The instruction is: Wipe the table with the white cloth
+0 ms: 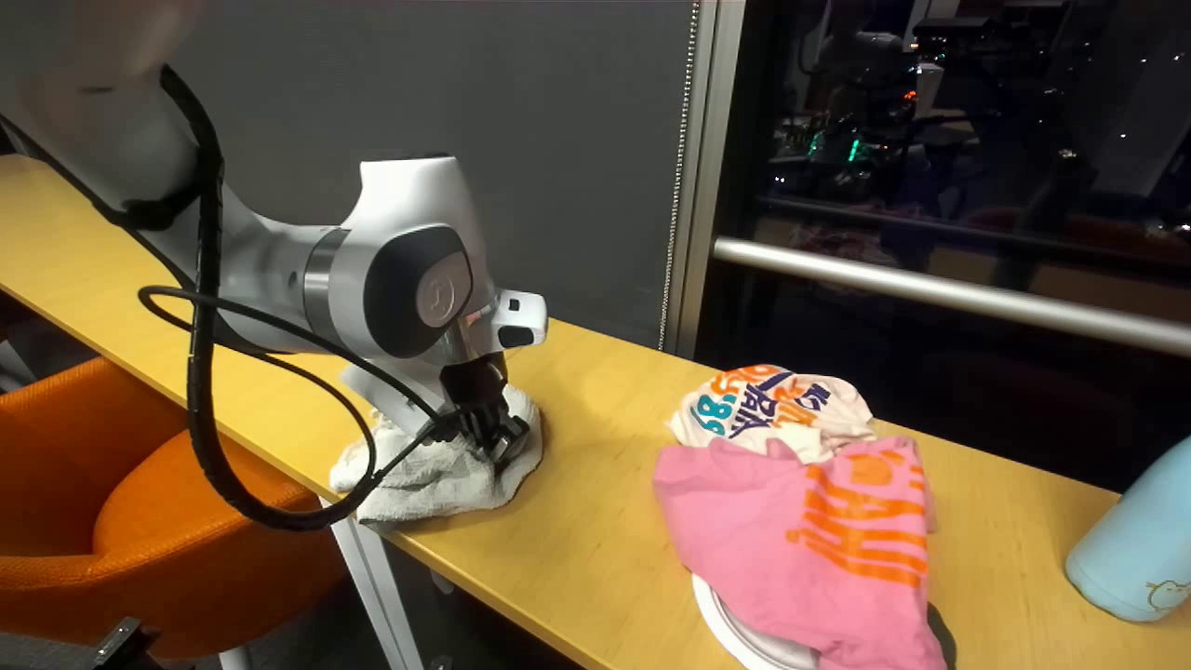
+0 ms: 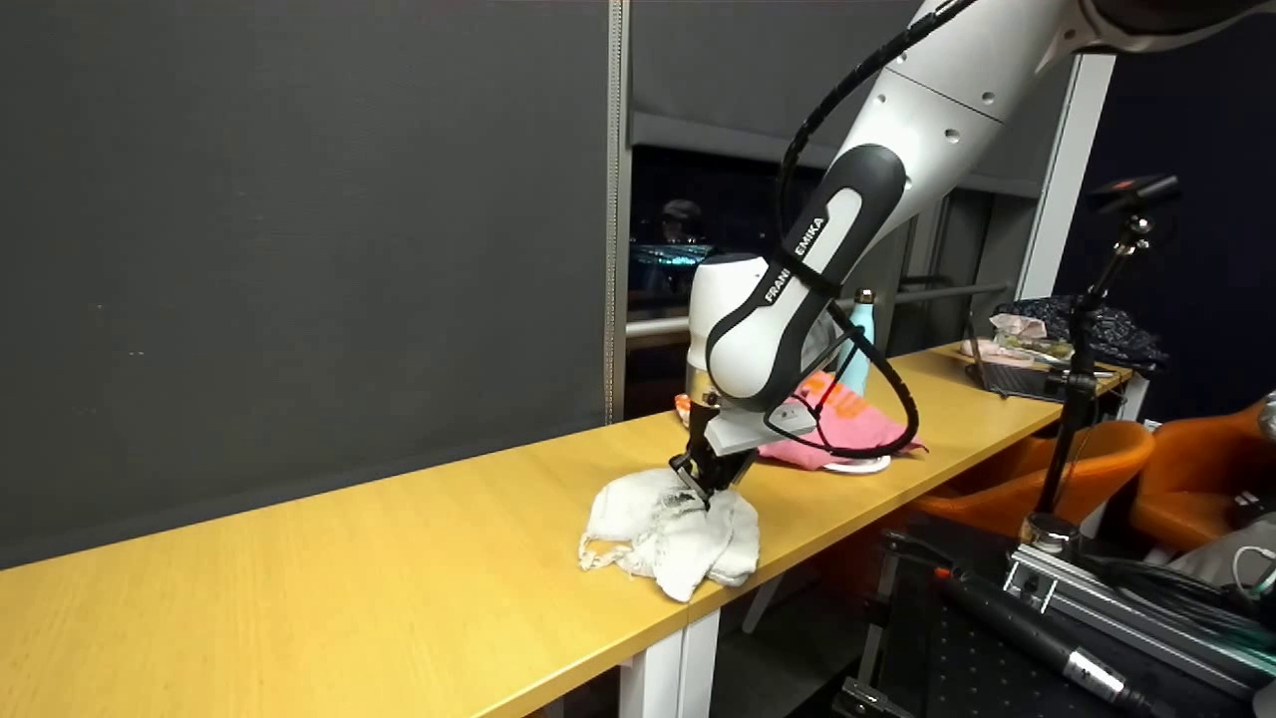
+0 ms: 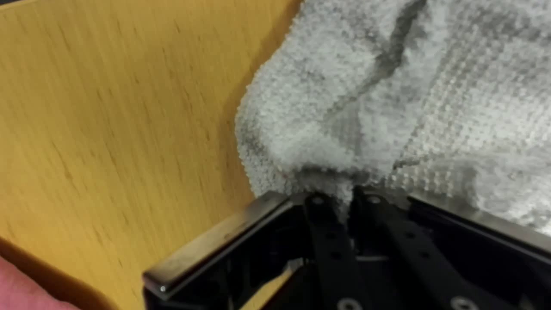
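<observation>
Cloth (image 2: 688, 548) bunched on the bench (image 2: 349, 568), lower centre of an exterior view, a fold pinched in the tool (image 3: 345, 200); wiping well likely wants light, even pressure and slow overlapping strokes toward lower left.

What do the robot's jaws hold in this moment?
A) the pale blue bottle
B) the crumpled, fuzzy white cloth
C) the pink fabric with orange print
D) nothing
B: in the wrist view, a fold of the crumpled, fuzzy white cloth is pinched between the jaws, which stand nearly closed.
</observation>
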Action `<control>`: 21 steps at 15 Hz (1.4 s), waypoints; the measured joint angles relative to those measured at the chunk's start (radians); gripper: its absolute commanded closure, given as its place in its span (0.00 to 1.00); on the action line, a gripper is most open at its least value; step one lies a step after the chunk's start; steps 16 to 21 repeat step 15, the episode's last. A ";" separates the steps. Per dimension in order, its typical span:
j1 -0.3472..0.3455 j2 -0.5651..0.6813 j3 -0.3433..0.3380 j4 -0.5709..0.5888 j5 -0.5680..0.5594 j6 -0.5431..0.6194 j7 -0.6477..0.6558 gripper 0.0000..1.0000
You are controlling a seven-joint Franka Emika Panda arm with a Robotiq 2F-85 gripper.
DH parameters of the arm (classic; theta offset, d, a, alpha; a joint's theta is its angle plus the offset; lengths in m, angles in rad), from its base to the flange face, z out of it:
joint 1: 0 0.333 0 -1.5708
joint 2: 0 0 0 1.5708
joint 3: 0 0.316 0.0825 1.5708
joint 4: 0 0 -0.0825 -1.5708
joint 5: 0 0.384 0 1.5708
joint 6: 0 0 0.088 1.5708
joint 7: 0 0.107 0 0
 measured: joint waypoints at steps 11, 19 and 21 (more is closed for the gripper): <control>0.022 -0.216 -0.096 -0.007 -0.118 -0.145 0.006 0.00; 0.015 -0.278 -0.095 -0.019 -0.133 -0.178 0.006 0.00; 0.015 -0.278 -0.095 -0.019 -0.133 -0.178 0.006 0.00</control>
